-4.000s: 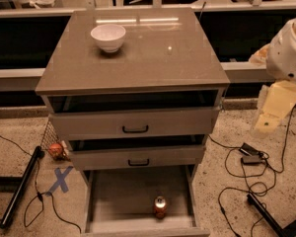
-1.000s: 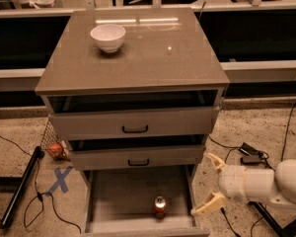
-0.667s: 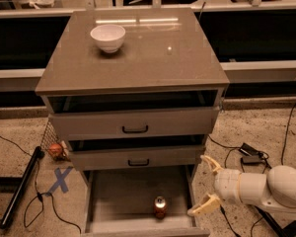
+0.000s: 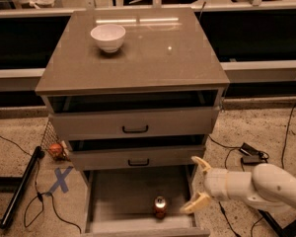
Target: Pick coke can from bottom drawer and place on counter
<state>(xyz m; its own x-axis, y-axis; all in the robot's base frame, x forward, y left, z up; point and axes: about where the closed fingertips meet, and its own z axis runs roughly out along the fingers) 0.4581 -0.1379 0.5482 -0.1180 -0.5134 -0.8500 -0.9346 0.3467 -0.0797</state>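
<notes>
The coke can (image 4: 160,207) stands upright on the floor of the pulled-out bottom drawer (image 4: 118,191), near its front right. My gripper (image 4: 197,184) is open, with cream fingertips (image 4: 196,202) spread apart, just right of the can at the drawer's right side, not touching it. The white arm reaches in from the lower right. The counter (image 4: 153,53) is the glossy grey-brown top of the cabinet, well above the gripper.
A white bowl (image 4: 108,37) sits on the counter's back left. The two upper drawers (image 4: 135,125) with black handles are slightly open. Cables and a black power brick (image 4: 251,154) lie on the floor at right; a black pole (image 4: 19,189) and blue tape X lie at left.
My arm has come down from the upper right to the floor level and moved left, bringing the open gripper close to the can at the drawer's right side.
</notes>
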